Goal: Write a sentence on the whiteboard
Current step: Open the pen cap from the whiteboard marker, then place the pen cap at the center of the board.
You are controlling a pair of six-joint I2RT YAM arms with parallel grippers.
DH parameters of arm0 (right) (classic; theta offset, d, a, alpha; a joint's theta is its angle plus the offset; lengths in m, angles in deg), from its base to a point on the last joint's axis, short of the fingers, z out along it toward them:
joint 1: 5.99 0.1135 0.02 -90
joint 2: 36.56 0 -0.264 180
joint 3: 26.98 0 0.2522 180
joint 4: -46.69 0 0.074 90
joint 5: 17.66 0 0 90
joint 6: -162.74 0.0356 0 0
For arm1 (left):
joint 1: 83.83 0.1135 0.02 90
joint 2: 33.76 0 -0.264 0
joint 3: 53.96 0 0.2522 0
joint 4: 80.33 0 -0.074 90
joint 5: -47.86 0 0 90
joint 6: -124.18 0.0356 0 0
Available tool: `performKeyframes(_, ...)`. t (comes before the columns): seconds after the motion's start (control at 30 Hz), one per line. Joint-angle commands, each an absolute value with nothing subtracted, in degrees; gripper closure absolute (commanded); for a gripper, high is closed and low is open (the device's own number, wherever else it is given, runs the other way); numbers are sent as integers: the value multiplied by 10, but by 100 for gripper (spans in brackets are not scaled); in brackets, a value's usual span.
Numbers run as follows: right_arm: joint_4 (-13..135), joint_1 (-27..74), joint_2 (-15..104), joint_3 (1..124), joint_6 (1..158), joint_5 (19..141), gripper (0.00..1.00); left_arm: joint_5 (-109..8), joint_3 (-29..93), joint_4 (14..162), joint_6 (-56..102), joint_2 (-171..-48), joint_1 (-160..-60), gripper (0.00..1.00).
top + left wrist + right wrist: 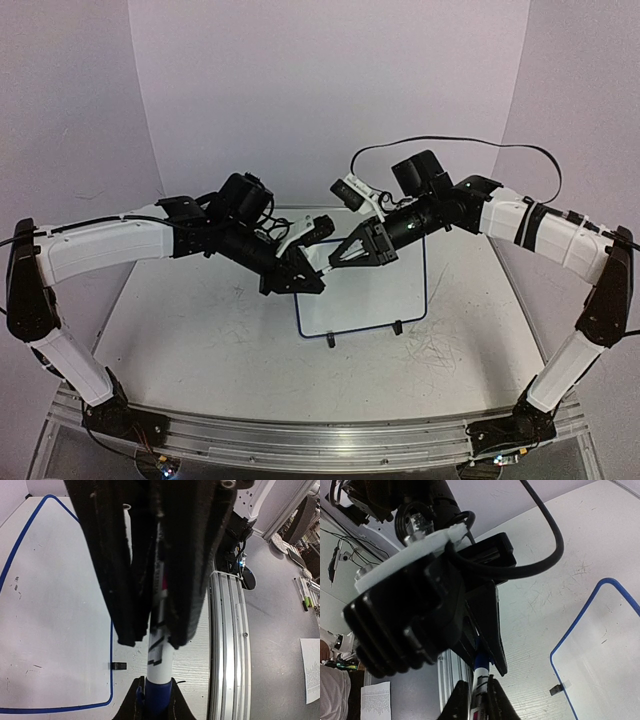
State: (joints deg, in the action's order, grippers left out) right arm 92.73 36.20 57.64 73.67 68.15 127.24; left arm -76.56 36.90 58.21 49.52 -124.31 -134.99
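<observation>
Both arms reached in over the counter and met above its middle, the left arm from one side and the right arm from the other, wrists nearly nose to nose. Between them they held one marker, white in the barrel with black print and a blue end. The left claw was pinched narrow on that blue end, its fingertips pressed against it on either side. The right claw was closed on the white barrel further along, where a patch of pink showed, and its long black fingers lay along the marker so that much of it was hidden. The marker ran straight from one claw into the other. The whiteboard sat on the counter just under and behind the two claws, near the middle and a little toward the right arm's side. Its dark blue rim was rounded at the corners, and its two small black feet were at the near edge. From above, the claws covered its far left corner; what I could see of its face was plain white. The counter around it was scuffed, with grey scribbles near the right arm's base. A ribbed aluminium rail ran along the near edge, and a black cable looped over the right arm.
</observation>
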Motion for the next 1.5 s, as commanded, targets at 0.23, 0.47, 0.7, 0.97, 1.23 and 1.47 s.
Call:
performKeyframes(0.23,937,370,567,732,665,1268,100,-732,358,580,506,-1209,-1349,100)
performKeyframes(0.47,920,352,504,678,667,1230,100,-675,274,581,544,-1145,-1349,100)
performKeyframes(0.7,878,305,403,600,698,1163,100,-624,187,591,542,-1044,-1346,100)
performKeyframes(0.97,728,303,293,499,856,920,100,-385,63,717,206,-1024,-1345,100)
performKeyframes(1.23,598,303,230,421,918,872,100,-237,-71,753,-83,-1039,-1343,100)
performKeyframes(1.47,574,303,226,398,906,880,100,-260,-85,777,-148,-1092,-1343,98)
